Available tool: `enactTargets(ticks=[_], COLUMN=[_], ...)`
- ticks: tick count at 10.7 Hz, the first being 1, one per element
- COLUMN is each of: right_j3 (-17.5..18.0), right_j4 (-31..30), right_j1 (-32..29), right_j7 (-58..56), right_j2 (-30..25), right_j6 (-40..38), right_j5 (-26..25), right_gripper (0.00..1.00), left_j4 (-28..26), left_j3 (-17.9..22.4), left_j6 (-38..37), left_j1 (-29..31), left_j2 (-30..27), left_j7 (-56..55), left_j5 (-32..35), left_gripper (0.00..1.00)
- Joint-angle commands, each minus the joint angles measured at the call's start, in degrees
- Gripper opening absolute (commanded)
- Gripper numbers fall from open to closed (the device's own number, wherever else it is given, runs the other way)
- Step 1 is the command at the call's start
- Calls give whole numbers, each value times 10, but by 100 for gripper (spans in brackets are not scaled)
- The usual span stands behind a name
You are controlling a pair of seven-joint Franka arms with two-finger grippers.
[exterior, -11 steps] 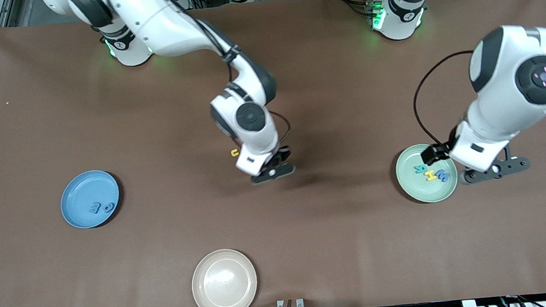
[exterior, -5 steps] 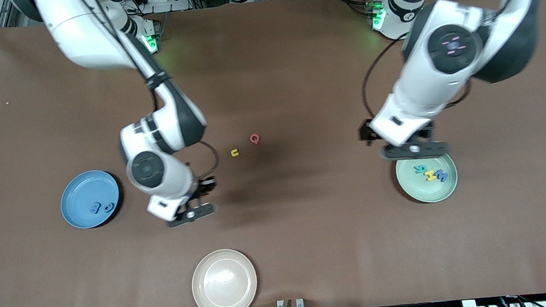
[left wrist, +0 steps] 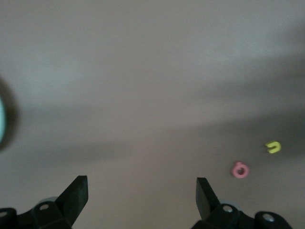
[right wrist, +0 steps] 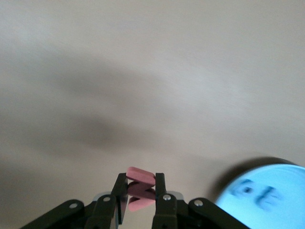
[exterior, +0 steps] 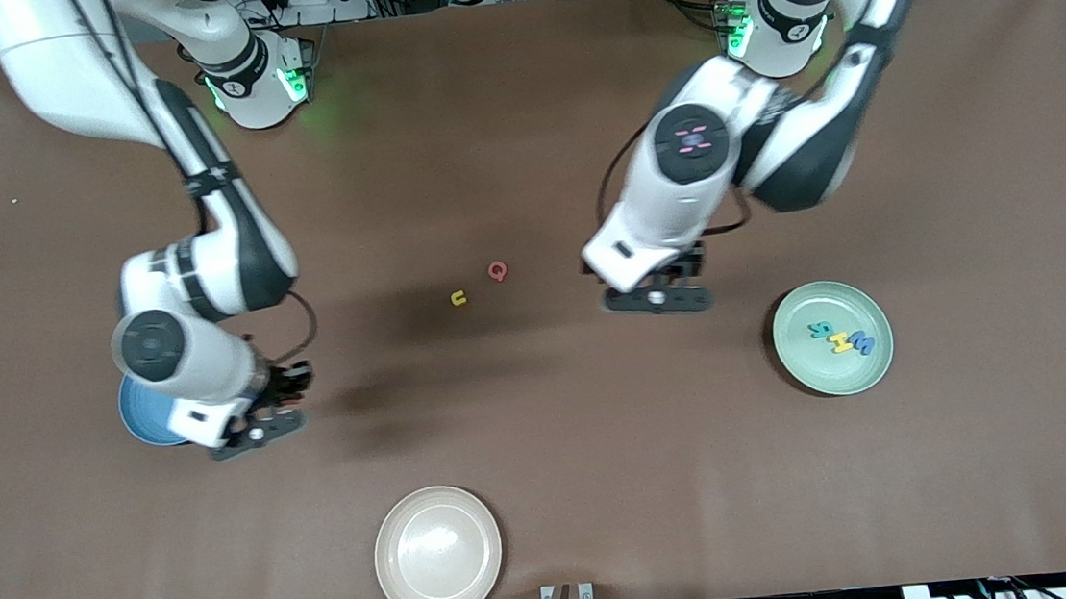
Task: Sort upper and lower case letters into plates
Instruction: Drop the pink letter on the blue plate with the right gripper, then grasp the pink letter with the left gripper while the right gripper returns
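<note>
As judged from how things lie, well past halfway.

Done:
- In the mint green plate (exterior: pixel 785 316), toward the left arm's end of the table: a teal letter (exterior: pixel 820 329), a yellow letter (exterior: pixel 843 342) and a blue letter (exterior: pixel 862 345), close together in a short row.
- In the blue plate (right wrist: pixel 286 181), toward the right arm's end: two dark blue letters (right wrist: pixel 248 191) side by side.

In hand: a pink letter (right wrist: pixel 140 188), pinched edge-on between the closed-down fingers of the right gripper (right wrist: pixel 139 177). Hangs over the table just beside the blue plate's rim, not yet over the plate itself. Probably bound for that plate, so only a short move and a release away from being sorted.

Left to do: a yellow u (exterior: pixel 459 297) and a red round letter (exterior: pixel 497 270), lying flat and near each other on the bare table, roughly midway between the two plates.

Left gripper (exterior: pixel 656 298): spread wide, holding nothing, over bare table between those two loose letters and the mint green plate. Likely next for one of them, though impossible to say which.

Beige plate (exterior: pixel 437 553), nearest the front camera: no letters in it, and seemingly no part in the sort.
</note>
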Motion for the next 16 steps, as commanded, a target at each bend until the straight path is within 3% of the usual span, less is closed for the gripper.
enactTargets(ticks=[1,5,7,8,9,10,16], right_j3=[12,13,12,12,12,12,16], right_j4=[-39,-43,-44,-43,-43,-42,-42], right_j1=[-83,-156,-169,-178,-178,-174,-140], right_j7=[-108,-179,-192,-201,-200,-194,-155], right_j2=[-34,-27,-24,-20,-15,-11,-9], right_j6=[14,16,14,14,13,9,-11], right_j5=[-7,-6,-6,-6,-6,-6,0], right_gripper=[0,0,0,28,93,100,100], left_j4=[34,61,61,61,61,60,60], left_j3=[11,29,64,79,83,83,87], left_j6=[40,69,91,107,123,141,193], left_j1=[-59,-132,-184,-205,-216,-223,-237], left_j2=[59,125,142,152,164,177,220], left_j7=[-88,-162,-196,-210,-226,-236,-239], left_j5=[37,64,63,63,63,64,65], left_gripper=[100,100,100,100,100,100,93])
